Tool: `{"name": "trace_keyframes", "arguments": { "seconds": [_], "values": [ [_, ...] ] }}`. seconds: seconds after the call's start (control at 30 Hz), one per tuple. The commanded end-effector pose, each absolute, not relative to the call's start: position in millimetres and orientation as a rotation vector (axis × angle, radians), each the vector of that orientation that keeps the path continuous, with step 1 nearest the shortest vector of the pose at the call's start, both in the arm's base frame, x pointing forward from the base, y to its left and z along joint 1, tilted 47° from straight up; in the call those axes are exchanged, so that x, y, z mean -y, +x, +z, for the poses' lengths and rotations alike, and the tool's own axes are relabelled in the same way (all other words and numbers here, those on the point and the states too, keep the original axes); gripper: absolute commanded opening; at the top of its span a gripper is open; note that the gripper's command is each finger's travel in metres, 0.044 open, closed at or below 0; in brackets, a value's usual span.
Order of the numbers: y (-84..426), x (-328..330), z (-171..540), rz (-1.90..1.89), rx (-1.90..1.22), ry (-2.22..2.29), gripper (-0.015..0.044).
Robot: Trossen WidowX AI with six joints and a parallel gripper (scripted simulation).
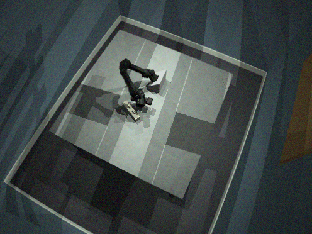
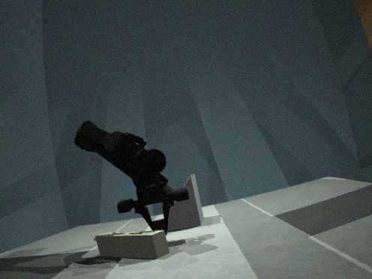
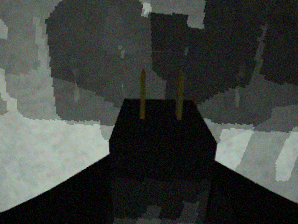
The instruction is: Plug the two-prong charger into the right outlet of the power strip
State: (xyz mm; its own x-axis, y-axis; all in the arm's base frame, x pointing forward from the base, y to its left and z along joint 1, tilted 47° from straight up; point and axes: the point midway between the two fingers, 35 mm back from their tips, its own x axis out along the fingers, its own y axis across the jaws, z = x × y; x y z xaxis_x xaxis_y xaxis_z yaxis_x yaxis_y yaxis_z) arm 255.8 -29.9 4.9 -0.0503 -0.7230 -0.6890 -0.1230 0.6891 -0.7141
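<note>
The beige power strip point(image 1: 136, 116) point(image 2: 127, 246) lies on the table, with dark outlet marks on its top. It is not discernible in the wrist view. My gripper point(image 2: 160, 224) point(image 3: 157, 161) is shut on the black charger point(image 3: 162, 135), whose two brass prongs point(image 3: 143, 95) point(image 3: 180, 95) point away from the fingers, side by side. In the exterior view the fingertips are low, just above and behind the strip's right end. In the top view the wrist is beside the strip and hides the fingertips. The prongs are not visible in either the top or the exterior view, and no contact with the strip can be made out.
A pale, slanted block point(image 1: 161, 78) point(image 2: 194, 210) stands on the table point(image 1: 198, 91) point(image 2: 300, 202) near the arm's base. A raised pale border point(image 1: 242, 139) surrounds the table. An orange-brown surface point(image 1: 297, 126) is outside it at the right. Patchy shadows cover the table.
</note>
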Motion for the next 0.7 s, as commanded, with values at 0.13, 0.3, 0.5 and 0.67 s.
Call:
{"name": "trace_keyframes", "arguments": {
  "seconds": [0.13,0.3,0.5,0.67],
  "values": [
    [251,38,9,-0.675,-1.506,-0.589,0.0],
    [249,43,10,-0.742,-1.468,-0.512,0.0],
    [245,49,12,-0.819,-1.418,-0.419,0.0],
    [242,54,13,-0.883,-1.375,-0.341,0.0]
  ]
}}
